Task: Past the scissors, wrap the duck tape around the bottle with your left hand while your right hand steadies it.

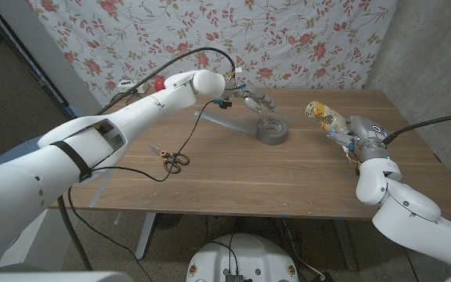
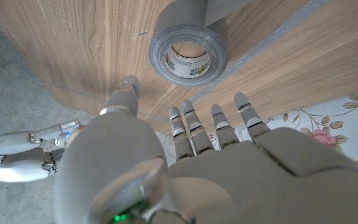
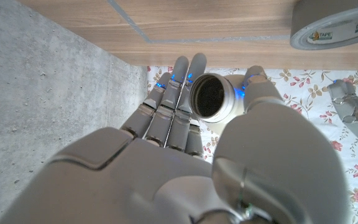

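Note:
A grey duct tape roll [image 1: 272, 131] lies flat on the wooden table [image 1: 233, 176], with a grey strip [image 1: 224, 121] running from it toward the left. My left hand [image 1: 249, 100] hovers just behind and above the roll [image 2: 188, 53], fingers [image 2: 219, 121] apart, holding nothing. To the right, my right hand [image 1: 352, 136] grips a yellowish bottle [image 1: 322, 116] that leans over the table. In the right wrist view the bottle's round end [image 3: 215, 96] sits between fingers and thumb. The orange-handled scissors [image 1: 171, 157] lie left of centre, nearer the front.
A black cable [image 1: 185, 149] loops across the table by the scissors. A red object [image 1: 159, 82] and white items [image 1: 128, 84] sit at the back left corner. A floral cloth [image 1: 288, 39] hangs behind the table; a concrete wall [image 1: 437, 47] stands at the right.

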You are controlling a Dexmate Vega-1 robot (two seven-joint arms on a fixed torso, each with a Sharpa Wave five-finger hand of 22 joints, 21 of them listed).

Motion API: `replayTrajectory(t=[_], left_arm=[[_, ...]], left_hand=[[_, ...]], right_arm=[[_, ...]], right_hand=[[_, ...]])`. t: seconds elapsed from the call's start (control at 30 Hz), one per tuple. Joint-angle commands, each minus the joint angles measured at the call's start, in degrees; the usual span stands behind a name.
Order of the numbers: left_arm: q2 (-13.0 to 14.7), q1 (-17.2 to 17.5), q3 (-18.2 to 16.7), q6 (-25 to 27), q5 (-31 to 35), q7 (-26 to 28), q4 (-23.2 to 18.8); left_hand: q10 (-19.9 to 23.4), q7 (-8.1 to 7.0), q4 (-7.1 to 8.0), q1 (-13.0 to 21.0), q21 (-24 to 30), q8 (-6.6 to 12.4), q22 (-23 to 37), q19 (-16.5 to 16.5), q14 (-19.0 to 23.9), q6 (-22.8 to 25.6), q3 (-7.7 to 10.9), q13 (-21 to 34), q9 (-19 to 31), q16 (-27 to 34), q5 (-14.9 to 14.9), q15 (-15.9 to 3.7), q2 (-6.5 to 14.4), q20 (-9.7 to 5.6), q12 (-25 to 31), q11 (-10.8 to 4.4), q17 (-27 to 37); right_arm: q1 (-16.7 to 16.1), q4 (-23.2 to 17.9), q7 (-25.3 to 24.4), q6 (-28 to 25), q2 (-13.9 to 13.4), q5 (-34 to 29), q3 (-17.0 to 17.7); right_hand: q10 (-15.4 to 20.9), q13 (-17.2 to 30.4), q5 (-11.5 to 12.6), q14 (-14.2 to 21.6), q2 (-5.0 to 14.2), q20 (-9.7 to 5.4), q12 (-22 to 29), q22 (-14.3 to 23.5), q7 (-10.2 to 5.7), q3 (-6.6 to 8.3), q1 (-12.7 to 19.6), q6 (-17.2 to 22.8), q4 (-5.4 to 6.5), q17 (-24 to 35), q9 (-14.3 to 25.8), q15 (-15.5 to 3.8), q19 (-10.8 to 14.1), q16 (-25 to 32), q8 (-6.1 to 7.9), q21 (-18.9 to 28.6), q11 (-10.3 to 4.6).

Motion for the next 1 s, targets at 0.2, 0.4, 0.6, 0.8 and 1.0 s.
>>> replayTrajectory(t=[0.2,0.4,0.6,0.8,1.0], left_arm=[[-1.4,-2.0,5.0,1.3,11.6,-0.8,-2.5],[-2.4,-2.5,6.1,1.3,14.1,-0.9,-1.8],[-2.7,-2.9,7.5,2.4,17.6,-1.1,-2.7],[-2.3,-2.3,9.1,4.7,22.5,-0.9,-5.3],[-2.2,-1.6,9.6,5.2,25.1,0.5,-5.5]], left_hand=[[1.1,0.32,0.37,0.7,-0.4,0.15,0.2,0.1,0.4,1.1,-1.21,0.5,0.3,0.3,0.4,-0.82,-0.2,0.10,0.3,-0.30,0.3],[1.1,0.36,0.50,0.8,-0.5,-0.04,0.2,0.4,0.5,1.1,-1.64,0.6,0.4,0.4,0.4,-0.96,-0.4,-0.07,0.2,-0.16,0.3],[3.3,0.74,0.76,1.0,-0.8,0.46,0.2,0.6,1.7,3.4,-2.40,0.8,0.4,0.9,0.6,-1.92,-0.3,-0.15,0.8,-0.32,0.3],[4.5,1.70,1.16,0.6,-1.0,0.50,0.2,0.8,2.4,4.6,-3.30,1.1,0.4,1.2,0.6,-2.26,-0.6,-0.22,1.1,0.07,0.3],[4.5,1.58,1.31,0.6,-1.1,0.20,0.2,1.0,2.6,4.4,-3.67,1.2,0.4,1.4,0.7,-2.42,-0.5,-0.25,0.9,-0.14,0.3]], right_arm=[[-2.1,2.2,-5.5,6.9,1.3,4.4,3.6],[-2.9,2.6,-6.0,9.1,1.1,5.1,4.7],[-2.7,3.1,-6.0,9.8,1.1,5.4,4.8],[-2.2,3.6,-5.7,10.6,0.9,5.7,4.8],[-1.2,4.1,-5.1,10.9,0.5,5.9,4.5]], right_hand=[[2.3,0.6,-0.2,0.7,8.82,-0.48,0.7,0.2,-11.30,-0.11,8.8,30.7,0.10,0.6,0.1,-8.20,0.6,-0.5,0.07,0.8,-1.90],[2.5,0.3,-0.3,1.0,8.89,-0.32,0.7,0.3,-11.18,-0.26,9.0,30.9,0.10,0.9,0.1,-8.23,0.6,-0.6,-0.04,1.1,-1.90],[2.6,0.1,-0.4,1.1,8.93,-0.26,0.7,0.3,-11.07,-0.40,9.1,31.0,0.14,1.2,0.0,-8.16,0.6,-0.8,-0.17,1.3,-1.82],[2.8,0.0,-0.5,1.3,8.94,-0.19,0.8,0.3,-10.96,-0.54,9.2,31.1,0.15,1.4,0.0,-8.18,0.6,-1.0,-0.24,1.6,-1.62],[2.7,-0.1,-0.6,1.2,8.96,-0.22,0.8,0.3,-10.96,-0.64,9.3,31.2,0.15,1.6,0.0,-8.13,0.4,-1.3,-0.41,1.7,-1.58]])
